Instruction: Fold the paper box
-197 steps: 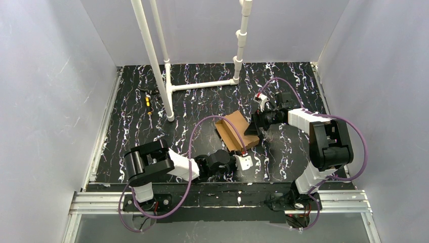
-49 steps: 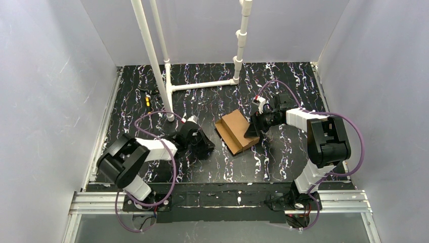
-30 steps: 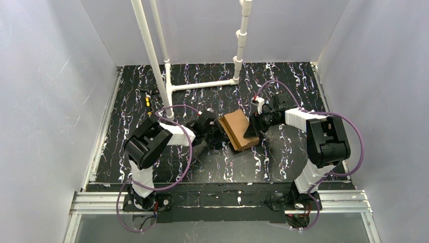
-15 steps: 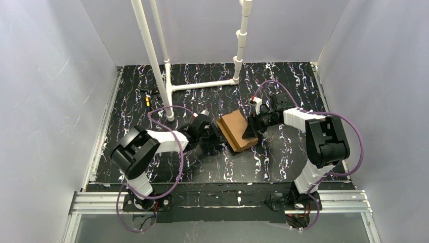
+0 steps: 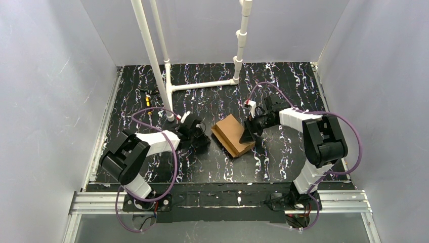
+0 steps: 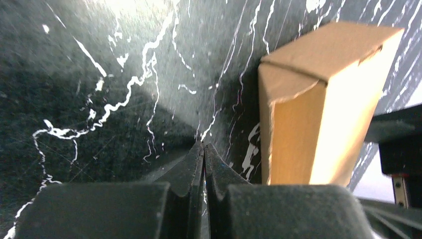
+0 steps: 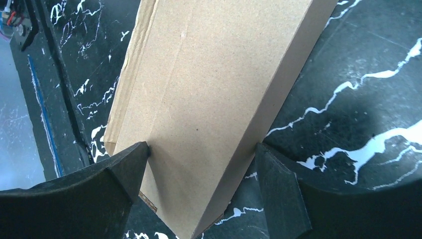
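Low in the overhead frame, the left hand [image 5: 205, 143] sits left of centre on the counter [image 5: 283, 81], clenched tight with nothing in it. Its own camera shows the two tips [image 6: 204, 152] pressed together, down at the black marbled surface. It is near the paper box [image 5: 231, 134] but apart from it.

The box lies at the centre of the frame, lid down and looking mostly formed. From the left wrist it stands at upper right [image 6: 318, 114], with a curved end flap facing the tips. That flap looks like the job in hand.

Just right of the box comes the right hand [image 5: 248, 134], spread wide and grasping it at one long side. In its own view one finger [image 7: 132, 164] lies over the top face of the cardboard [image 7: 209, 99], the other at its long side.

To do this well, I'd say the right hand should hold firm as the anchor. The closed left tips can then act as a poker, meeting the flap square and low. Push off-centre and the box may swivel out of that wide grip, or the wall may buckle.

Beyond it all, the white pipe frame [image 5: 202, 85] stands at the top, its left foot close beside the left hand.
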